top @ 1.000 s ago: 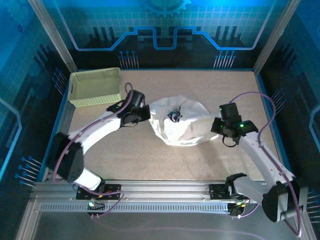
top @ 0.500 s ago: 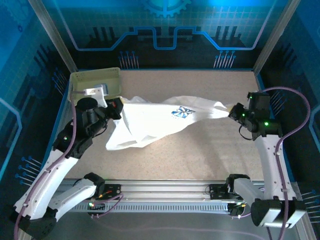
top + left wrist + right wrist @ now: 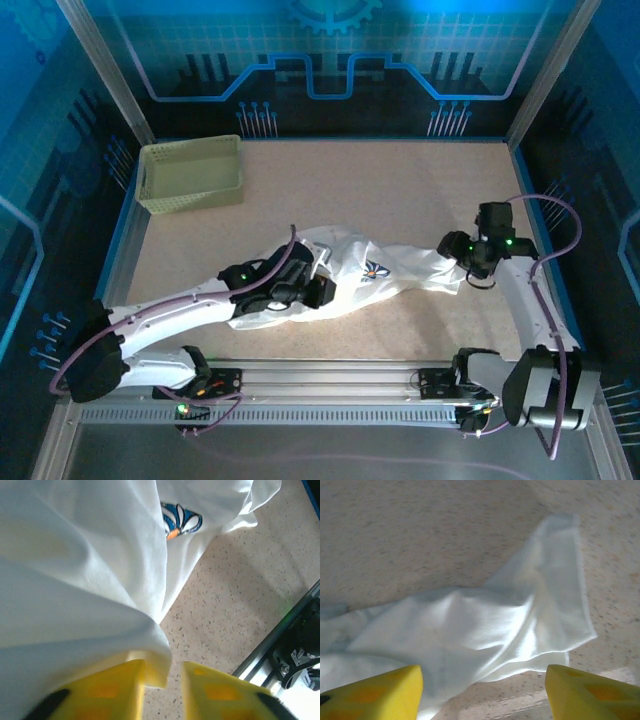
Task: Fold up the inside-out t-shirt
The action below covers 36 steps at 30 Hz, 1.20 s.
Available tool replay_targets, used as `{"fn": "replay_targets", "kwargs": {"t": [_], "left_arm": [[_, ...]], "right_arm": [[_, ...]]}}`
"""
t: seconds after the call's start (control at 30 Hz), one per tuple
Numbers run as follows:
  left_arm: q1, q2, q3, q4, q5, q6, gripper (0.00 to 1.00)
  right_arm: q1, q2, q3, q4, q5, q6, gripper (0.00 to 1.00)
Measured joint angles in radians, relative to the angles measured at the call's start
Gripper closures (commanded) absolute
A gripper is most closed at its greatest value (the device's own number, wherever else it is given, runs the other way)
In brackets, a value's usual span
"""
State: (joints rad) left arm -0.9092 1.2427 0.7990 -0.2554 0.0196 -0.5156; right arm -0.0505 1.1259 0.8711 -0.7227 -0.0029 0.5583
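Across the near middle of the desk (image 3: 400, 190) lies the t-shirt (image 3: 395, 272), a long rumpled band running left to right with its printed graphic (image 3: 376, 270) facing up about midway.

Over its middle, just left of the graphic, the left jaws stand a little apart. A fold of hem drapes over one yellow finger (image 3: 100, 687), and bare desk shows through the gap, so we read nothing as clamped. At its right end the right jaws stand wide apart above a loose flap of cloth, which lies on the desk between them without touching either side. Well apart, at the far left, sits the basket (image 3: 190, 172).

We judge the step in hand to be laying the shirt out ahead of any fold, since it is long but not spread and its layers overlap. The next move, as we see it, calls for fresh grips on two outer edges to open the cloth flat. The left arm should lift with care so the draped hem does not drag along with it.
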Motion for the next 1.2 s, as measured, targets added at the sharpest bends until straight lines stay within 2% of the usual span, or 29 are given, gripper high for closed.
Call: {"fn": "replay_targets", "kwargs": {"t": [0.07, 0.13, 0.2, 0.27, 0.37, 0.43, 0.47, 0.6, 0.67, 0.73, 0.8, 0.9, 0.93, 0.97, 1.03, 1.2], "left_arm": [[-0.005, -0.005, -0.007, -0.003, -0.016, -0.005, 0.54], [-0.001, -0.032, -0.01, -0.015, -0.053, -0.002, 0.42], [0.02, -0.085, -0.01, -0.034, -0.085, -0.002, 0.38], [0.084, -0.145, -0.01, -0.048, -0.104, -0.009, 0.34], [0.266, -0.184, -0.007, -0.066, -0.102, -0.04, 0.27], [0.387, -0.143, 0.011, -0.101, -0.105, -0.062, 0.24], [0.417, -0.109, 0.026, -0.121, -0.106, -0.07, 0.23], [0.438, 0.064, 0.081, -0.185, -0.093, -0.086, 0.2], [0.438, 0.116, 0.081, -0.204, -0.082, -0.093, 0.21], [0.438, 0.164, 0.08, -0.219, -0.071, -0.113, 0.28], [0.438, 0.203, 0.077, -0.216, -0.059, -0.129, 0.45], [0.438, 0.263, 0.071, -0.206, -0.034, -0.142, 0.73], [0.438, 0.28, 0.071, -0.203, -0.026, -0.145, 0.82], [0.438, 0.293, 0.071, -0.198, -0.022, -0.143, 0.88], [0.439, 0.31, 0.079, -0.194, -0.015, -0.143, 1.0], [0.493, 0.348, 0.26, -0.246, -0.007, -0.121, 1.0]], "right_arm": [[0.093, 0.011, 0.047, 0.001, 0.031, -0.01, 0.31], [0.195, 0.048, 0.093, 0.013, 0.056, -0.017, 0.31], [0.274, 0.105, 0.123, 0.035, 0.059, -0.018, 0.28], [0.343, 0.172, 0.148, 0.055, 0.059, -0.021, 0.24], [0.441, 0.294, 0.216, 0.062, 0.07, -0.011, 0.2], [0.487, 0.389, 0.283, 0.067, 0.069, 0.004, 0.2], [0.501, 0.432, 0.312, 0.071, 0.066, 0.014, 0.2], [0.545, 0.573, 0.367, 0.099, 0.04, 0.057, 0.21], [0.565, 0.612, 0.367, 0.105, 0.023, 0.074, 0.28], [0.587, 0.638, 0.367, 0.111, 0.01, 0.085, 0.4], [0.6, 0.647, 0.368, 0.115, -0.003, 0.1, 0.57], [0.606, 0.653, 0.389, 0.115, -0.009, 0.105, 0.9], [0.606, 0.656, 0.404, 0.114, -0.008, 0.103, 0.97], [0.606, 0.66, 0.421, 0.111, -0.005, 0.1, 1.0], [0.606, 0.669, 0.468, 0.104, 0.0, 0.088, 1.0], [0.576, 0.698, 0.663, 0.043, 0.01, 0.045, 1.0]]}}
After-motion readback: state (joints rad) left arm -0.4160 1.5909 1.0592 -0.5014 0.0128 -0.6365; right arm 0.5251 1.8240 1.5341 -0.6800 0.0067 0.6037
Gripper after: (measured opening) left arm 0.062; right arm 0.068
